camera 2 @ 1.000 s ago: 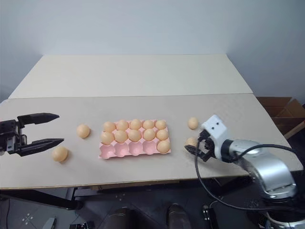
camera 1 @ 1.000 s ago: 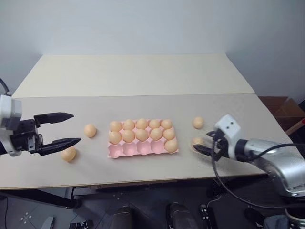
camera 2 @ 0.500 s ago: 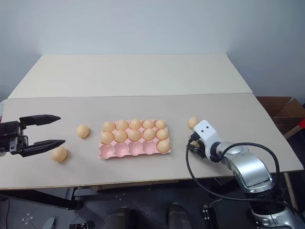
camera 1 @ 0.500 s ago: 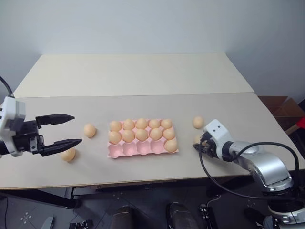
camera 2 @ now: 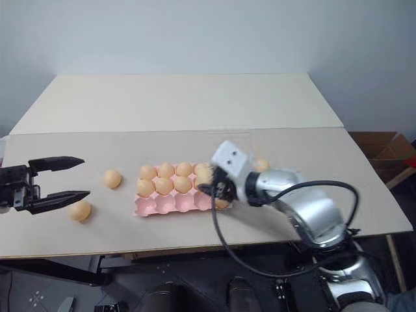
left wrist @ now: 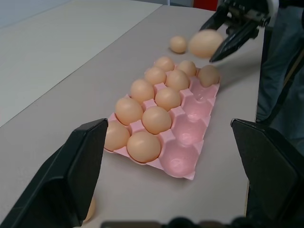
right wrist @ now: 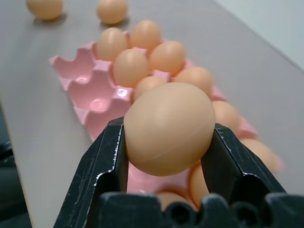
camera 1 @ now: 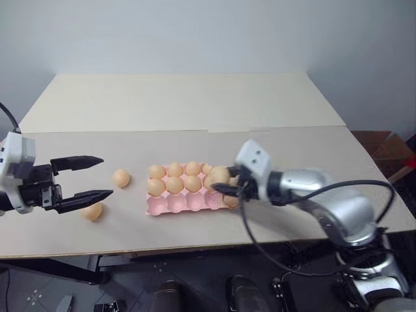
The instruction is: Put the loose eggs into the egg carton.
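Observation:
The pink egg carton [camera 1: 157,207] lies mid-table, its two back rows full, one egg at the right end of the front row and several front cups bare. My right gripper [camera 1: 224,182] is shut on a tan egg [right wrist: 168,128] and holds it just above the carton's right end. Two loose eggs lie left of the carton: one [camera 1: 121,177] close by, one [camera 1: 93,211] nearer the front edge. Another loose egg [camera 2: 262,165] peeks out behind my right arm. My left gripper [camera 1: 104,176] hangs open and empty to the left of the two left eggs, touching neither.
A cardboard box [camera 1: 385,147] stands on the floor past the table's right side. A second tabletop [camera 1: 182,101] joins on behind the seam. The table's front edge runs just below the carton and the left eggs.
My right gripper shut on the egg lying right of the carton, lifted it and carried it left over the carton's right end. The left arm has not moved.

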Motion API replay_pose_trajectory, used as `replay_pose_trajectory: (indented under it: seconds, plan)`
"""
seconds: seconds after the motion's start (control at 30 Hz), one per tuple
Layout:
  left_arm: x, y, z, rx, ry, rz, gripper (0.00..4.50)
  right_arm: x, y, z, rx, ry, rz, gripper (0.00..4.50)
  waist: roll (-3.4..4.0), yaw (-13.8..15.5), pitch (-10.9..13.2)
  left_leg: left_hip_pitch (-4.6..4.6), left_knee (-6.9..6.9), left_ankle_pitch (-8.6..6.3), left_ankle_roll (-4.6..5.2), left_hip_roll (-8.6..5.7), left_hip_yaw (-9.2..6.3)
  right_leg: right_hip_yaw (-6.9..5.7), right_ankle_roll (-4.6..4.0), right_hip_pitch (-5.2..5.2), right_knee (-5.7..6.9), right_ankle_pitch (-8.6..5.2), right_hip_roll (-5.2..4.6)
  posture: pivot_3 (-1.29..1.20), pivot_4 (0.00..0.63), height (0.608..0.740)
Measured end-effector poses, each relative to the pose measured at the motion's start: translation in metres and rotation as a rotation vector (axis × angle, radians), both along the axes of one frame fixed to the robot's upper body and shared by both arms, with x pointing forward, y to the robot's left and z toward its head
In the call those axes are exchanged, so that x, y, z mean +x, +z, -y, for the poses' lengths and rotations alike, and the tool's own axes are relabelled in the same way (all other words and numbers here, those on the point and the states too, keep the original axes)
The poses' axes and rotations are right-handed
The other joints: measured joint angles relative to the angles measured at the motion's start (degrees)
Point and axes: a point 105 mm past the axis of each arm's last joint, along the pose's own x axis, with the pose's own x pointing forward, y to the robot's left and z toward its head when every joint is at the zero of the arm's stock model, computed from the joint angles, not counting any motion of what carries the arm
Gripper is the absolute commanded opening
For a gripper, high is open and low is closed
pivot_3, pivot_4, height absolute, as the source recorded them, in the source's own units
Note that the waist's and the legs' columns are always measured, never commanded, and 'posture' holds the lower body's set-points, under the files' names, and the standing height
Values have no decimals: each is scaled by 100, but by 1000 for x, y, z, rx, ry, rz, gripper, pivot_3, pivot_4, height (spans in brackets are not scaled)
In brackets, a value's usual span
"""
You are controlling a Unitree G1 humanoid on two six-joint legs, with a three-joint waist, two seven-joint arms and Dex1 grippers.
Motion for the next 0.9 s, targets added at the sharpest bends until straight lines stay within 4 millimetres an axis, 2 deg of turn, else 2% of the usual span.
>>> replay_pose_trajectory:
  seconds: [0.13, 0.27, 0.37, 0.77, 0.83, 0.9]
  plan:
    - [0, 0, 2, -5, -12, -2, 4500, 4, -18, 1, -71, -10, -7, 2034, -1, 13, -1, -5, 3, 0, 0, -3, 2, 0, 1, -1, -3, 1, -4, 0, 150, 740]
    - [0, 1, 4, -9, -21, 1, 4500, 7, -18, 6, -103, -24, 21, 3284, -2, -9, -1, -1, 3, 0, 0, 2, 0, -1, 0, -2, 3, 1, 2, 0, 150, 740]
    - [-1, 1, 8, -6, -39, 1, 4500, 5, -19, 6, -103, -9, 15, 4380, -2, -34, -1, 2, 3, 0, 0, 4, 0, 1, 0, -2, 5, 1, 4, 0, 150, 740]
    - [-2, 2, 9, -10, -58, -7, 4500, 7, -4, 8, -40, -5, 26, 4449, -2, -19, -1, 1, 3, 0, 0, 3, 1, 0, 0, -2, 4, 1, 3, 0, 150, 740]
    - [-2, 2, 9, -11, -62, -9, 4500, 9, 5, 14, -12, -18, 39, 4449, -2, -18, -1, -1, 3, 0, 0, 3, 1, 0, 0, -2, 3, 1, 3, 0, 150, 740]
    - [-3, 2, 10, -18, -74, -12, 4500, 12, 20, 29, 12, -45, 63, 4449, -2, -7, 0, -2, 3, 0, 0, 2, 1, 0, 1, -1, 1, 1, 1, 0, 150, 740]
